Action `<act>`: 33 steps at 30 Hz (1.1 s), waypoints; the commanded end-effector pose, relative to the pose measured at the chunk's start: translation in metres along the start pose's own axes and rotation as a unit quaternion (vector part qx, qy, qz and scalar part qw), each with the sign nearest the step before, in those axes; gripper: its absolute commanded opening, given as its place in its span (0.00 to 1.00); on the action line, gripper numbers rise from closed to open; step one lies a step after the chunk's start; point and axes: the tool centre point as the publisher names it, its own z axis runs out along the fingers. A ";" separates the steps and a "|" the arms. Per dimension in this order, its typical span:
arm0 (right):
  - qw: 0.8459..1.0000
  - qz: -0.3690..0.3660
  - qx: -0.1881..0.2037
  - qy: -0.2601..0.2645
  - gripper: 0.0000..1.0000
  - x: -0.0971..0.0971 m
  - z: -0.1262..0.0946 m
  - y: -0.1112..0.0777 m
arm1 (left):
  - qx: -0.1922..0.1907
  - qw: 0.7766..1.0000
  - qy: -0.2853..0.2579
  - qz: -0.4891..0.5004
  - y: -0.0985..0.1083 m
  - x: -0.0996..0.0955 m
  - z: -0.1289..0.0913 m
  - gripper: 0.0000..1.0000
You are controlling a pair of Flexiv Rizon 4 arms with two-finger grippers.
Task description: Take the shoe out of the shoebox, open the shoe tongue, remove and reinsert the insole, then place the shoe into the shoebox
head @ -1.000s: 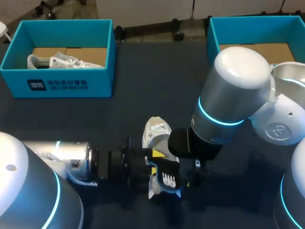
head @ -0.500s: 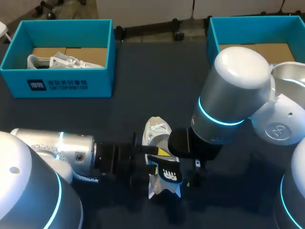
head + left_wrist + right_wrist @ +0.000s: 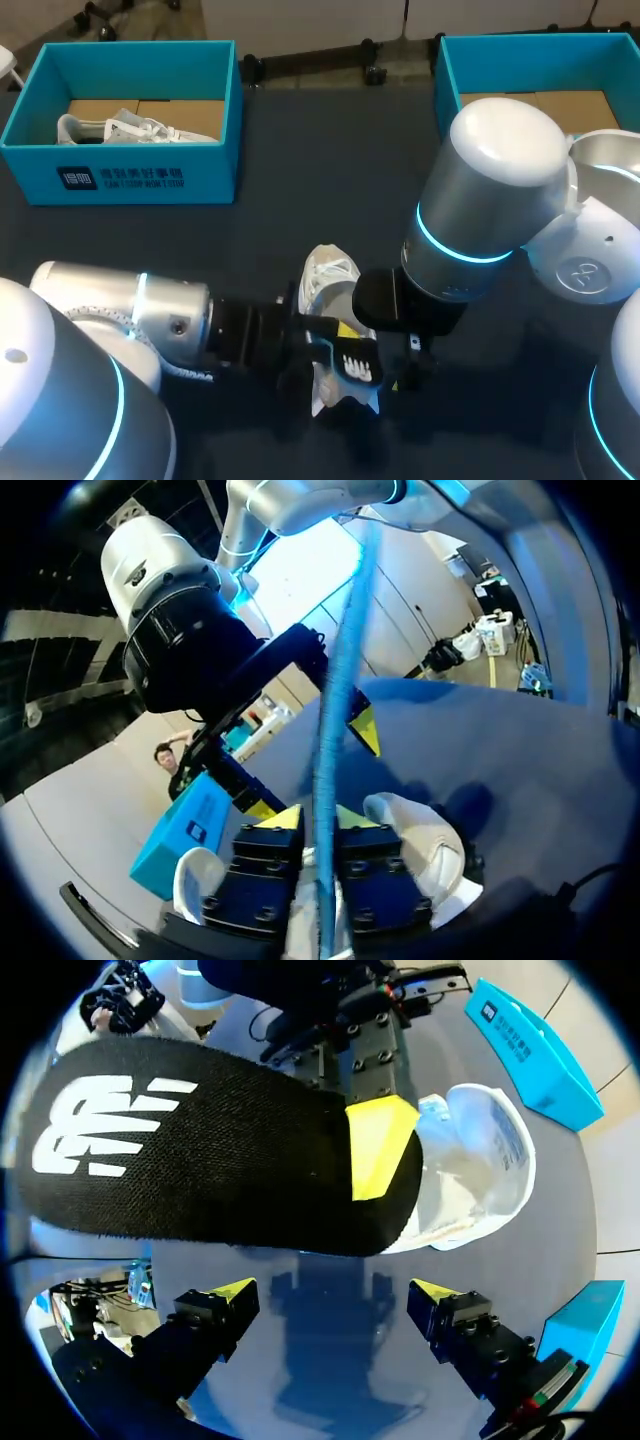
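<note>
One flat woven insole (image 3: pixel 200 1150) pinched in left gripper (image 3: pixel 320 820), one white shoe (image 3: pixel 328 272) at its twelve o'clock; right gripper (image 3: pixel 328 1295) spread.

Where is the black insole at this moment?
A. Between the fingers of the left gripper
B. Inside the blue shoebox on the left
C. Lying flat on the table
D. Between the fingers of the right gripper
A: the left wrist view shows the insole edge-on, pinched from both sides by the left gripper, while the right gripper stands open with nothing between its fingers.

White shoe (image 3: pixel 325 272) lies mid-table, black insole (image 3: pixel 356 368) with white logo overlapping its near end.
</note>
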 end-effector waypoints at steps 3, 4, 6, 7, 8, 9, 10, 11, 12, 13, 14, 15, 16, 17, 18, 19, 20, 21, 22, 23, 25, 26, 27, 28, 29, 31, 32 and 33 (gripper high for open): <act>1.000 0.000 -0.001 0.000 1.00 0.000 0.002 0.000 | 0.012 1.000 -0.015 0.010 0.004 0.005 0.003 0.00; 1.000 0.000 -0.001 0.000 1.00 0.000 0.002 0.000 | 0.012 1.000 -0.016 0.012 0.005 0.006 0.003 0.00; 1.000 0.000 -0.001 0.000 1.00 0.000 0.002 0.000 | 0.021 0.999 -0.021 0.020 0.007 0.008 0.002 0.00; 1.000 0.000 -0.001 0.000 1.00 0.000 0.002 0.000 | 0.022 0.999 -0.021 0.026 0.008 0.009 0.002 0.00; 1.000 0.000 -0.001 0.000 1.00 0.000 0.002 0.000 | 0.023 0.999 -0.022 0.028 0.009 0.009 0.002 0.00; 1.000 0.000 -0.001 0.000 1.00 0.000 0.002 0.000 | 0.028 0.999 -0.025 0.032 0.011 0.011 0.002 0.00; 1.000 0.000 -0.001 0.000 1.00 0.000 0.002 0.000 | 0.029 0.999 -0.026 0.036 0.012 0.011 0.002 0.00; 1.000 0.000 -0.001 0.000 1.00 0.000 0.002 0.000 | 0.031 0.998 -0.028 0.042 0.013 0.012 0.002 0.00; 1.000 0.000 -0.001 0.000 1.00 0.000 0.002 0.000 | 0.031 0.998 -0.029 0.044 0.015 0.012 0.002 0.00; 1.000 0.000 -0.001 0.000 1.00 0.000 0.002 0.000 | 0.033 0.998 -0.031 0.047 0.017 0.011 0.001 0.00; 1.000 0.000 -0.001 0.000 1.00 0.000 0.002 0.000 | 0.030 0.998 -0.034 0.053 0.019 0.011 0.001 0.00; 1.000 0.000 -0.001 0.000 1.00 0.000 0.002 0.000 | 0.029 0.998 -0.034 0.053 0.021 0.010 0.001 0.00; 1.000 0.000 -0.001 0.000 1.00 0.000 0.002 0.000 | 0.029 0.997 -0.038 0.054 0.023 0.009 0.000 0.00; 1.000 0.000 -0.001 0.000 1.00 0.000 0.002 0.000 | 0.027 0.997 -0.039 0.056 0.024 0.008 0.000 0.00; 1.000 0.000 -0.001 0.000 1.00 0.000 0.002 0.000 | 0.028 0.997 -0.041 0.057 0.025 0.007 0.000 0.00; 1.000 0.000 -0.001 0.000 1.00 0.000 0.002 0.000 | 0.028 0.997 -0.044 0.062 0.027 0.006 0.000 0.00; 1.000 0.000 -0.001 0.000 1.00 0.000 0.002 0.000 | 0.027 0.997 -0.045 0.062 0.028 0.005 0.000 0.00; 1.000 0.000 -0.001 0.000 1.00 0.000 0.002 0.000 | 0.028 0.997 -0.045 0.061 0.029 0.005 0.000 0.00; 1.000 0.000 -0.001 0.000 1.00 0.000 0.002 0.000 | 0.027 0.996 -0.048 0.064 0.031 0.004 0.001 0.00; 1.000 0.000 -0.001 0.000 1.00 0.000 0.002 0.000 | 0.027 0.996 -0.049 0.064 0.032 0.003 0.001 0.00; 1.000 0.000 -0.001 0.000 1.00 0.000 0.002 0.000 | 0.027 0.996 -0.051 0.064 0.035 0.002 0.002 0.00; 1.000 0.000 -0.001 0.000 1.00 0.000 0.002 0.000 | 0.025 0.996 -0.052 0.064 0.036 0.002 0.002 0.00; 1.000 0.000 -0.001 0.000 1.00 0.000 0.002 0.000 | 0.024 0.996 -0.052 0.064 0.037 0.002 0.002 0.00; 1.000 0.000 -0.001 0.000 1.00 0.000 0.002 0.000 | 0.022 0.996 -0.053 0.064 0.038 0.002 0.002 0.00; 1.000 0.000 -0.001 0.000 1.00 0.000 0.002 0.000 | 0.020 0.996 -0.054 0.065 0.039 0.002 0.002 0.00; 1.000 0.000 -0.001 0.000 1.00 0.000 0.002 0.000 | 0.020 0.996 -0.055 0.066 0.040 0.001 0.001 0.00; 1.000 0.000 -0.001 0.000 1.00 0.000 0.002 0.000 | 0.019 0.996 -0.055 0.065 0.039 0.001 0.000 0.00; 1.000 0.000 -0.001 0.000 1.00 0.000 0.002 0.000 | 0.020 0.996 -0.056 0.064 0.039 0.000 -0.001 0.00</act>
